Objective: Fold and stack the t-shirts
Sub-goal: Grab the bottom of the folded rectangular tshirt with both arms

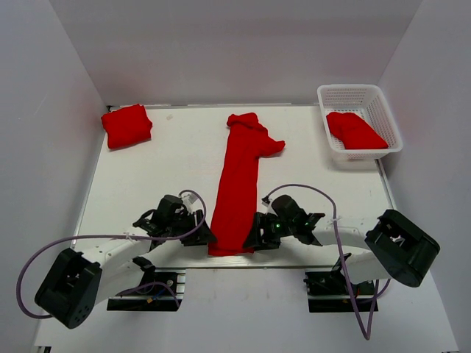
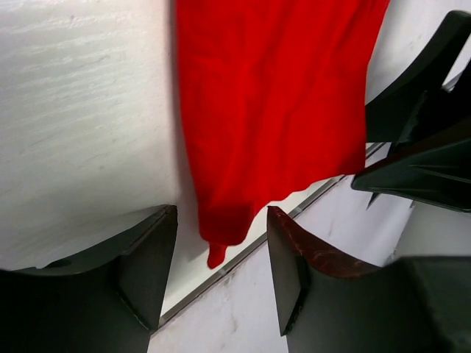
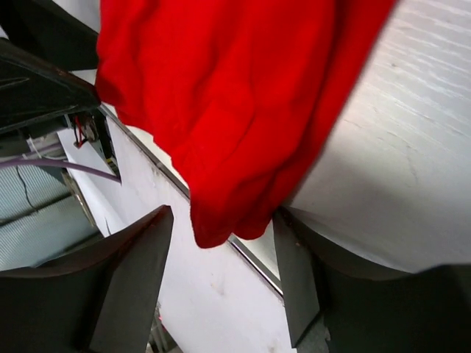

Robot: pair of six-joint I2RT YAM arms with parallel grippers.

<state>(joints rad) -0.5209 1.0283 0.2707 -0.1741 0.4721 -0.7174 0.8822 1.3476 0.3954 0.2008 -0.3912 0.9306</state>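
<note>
A long red t-shirt (image 1: 239, 184), folded into a narrow strip, lies down the middle of the white table (image 1: 147, 184), its near end hanging at the front edge. My left gripper (image 1: 203, 238) sits at that end's left corner and my right gripper (image 1: 255, 240) at its right corner. In the left wrist view the cloth's corner (image 2: 221, 235) lies between the open gripper (image 2: 221, 272) fingers, unclamped. In the right wrist view the other corner (image 3: 221, 213) hangs between the open gripper (image 3: 221, 287) fingers. A folded red t-shirt (image 1: 126, 125) rests at the back left.
A white lattice basket (image 1: 360, 153) stands at the back right with another red t-shirt (image 1: 355, 130) inside. The table's metal front edge (image 2: 243, 257) runs just under both grippers. Purple cables loop from each arm beside the bases.
</note>
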